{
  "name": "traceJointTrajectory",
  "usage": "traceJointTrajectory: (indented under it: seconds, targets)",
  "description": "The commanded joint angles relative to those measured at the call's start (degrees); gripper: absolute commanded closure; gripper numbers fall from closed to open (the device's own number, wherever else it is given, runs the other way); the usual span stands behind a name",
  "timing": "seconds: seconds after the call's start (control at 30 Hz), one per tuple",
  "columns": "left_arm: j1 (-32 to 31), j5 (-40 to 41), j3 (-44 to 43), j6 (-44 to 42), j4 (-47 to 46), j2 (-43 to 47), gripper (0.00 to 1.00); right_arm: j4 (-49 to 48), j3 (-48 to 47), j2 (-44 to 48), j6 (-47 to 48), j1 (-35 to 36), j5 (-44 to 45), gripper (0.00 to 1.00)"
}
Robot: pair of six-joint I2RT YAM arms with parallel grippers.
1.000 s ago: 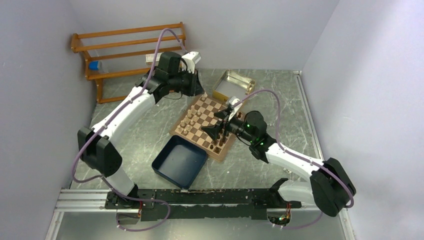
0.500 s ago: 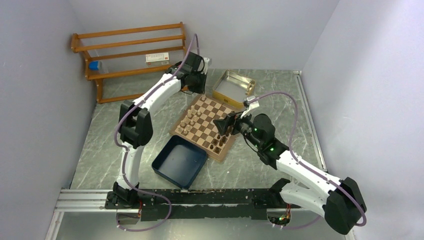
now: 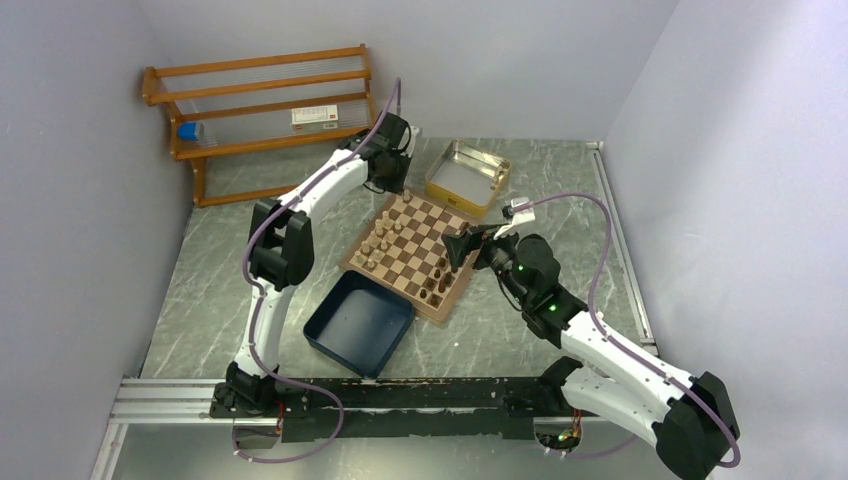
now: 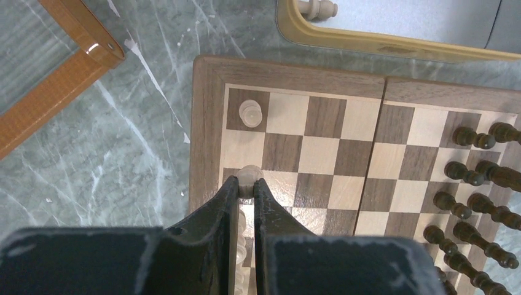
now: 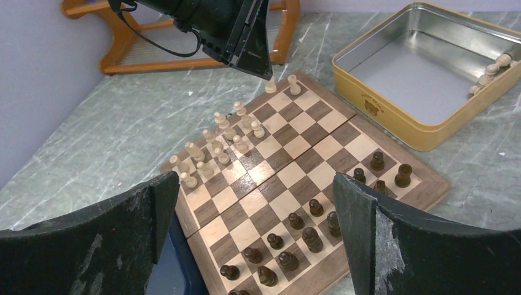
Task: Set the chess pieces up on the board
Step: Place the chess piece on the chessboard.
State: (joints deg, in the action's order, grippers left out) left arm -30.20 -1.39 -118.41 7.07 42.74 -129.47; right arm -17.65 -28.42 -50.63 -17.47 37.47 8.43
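Left hand (image 4: 246, 185) has come down at the board's (image 4: 206, 123) far light-side corner, pinched tight on a light piece (image 4: 249, 174) just beside the corner piece (image 4: 250, 112). Right hand (image 5: 252, 190) has spread wide and backed off the dark pieces (image 5: 315, 208), empty. Placement appears imminent. More light pieces await in the tin (image 5: 393, 132).

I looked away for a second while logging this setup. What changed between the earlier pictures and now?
The left tool, shut on a light piece, came down to the far corner of the board. The right tool, open, drew back toward its right edge. The standing pieces, blue tray and tin stayed put.
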Motion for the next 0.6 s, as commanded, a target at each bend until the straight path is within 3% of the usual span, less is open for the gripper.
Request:
traceJointTrajectory:
  seconds: [0.0, 0.57]
  targets:
    - [0.23, 1.3, 2.12, -0.92, -4.62, 0.39, 0.95, -0.9, 0.49, -0.66, 0.99, -0.15, 1.66, 0.0]
    - [0.31, 2.05, 16.08, -0.19, -18.06, 4.52, 0.95, -1.16, 0.05, -1.46, 2.3, -0.27, 2.61, 0.0]
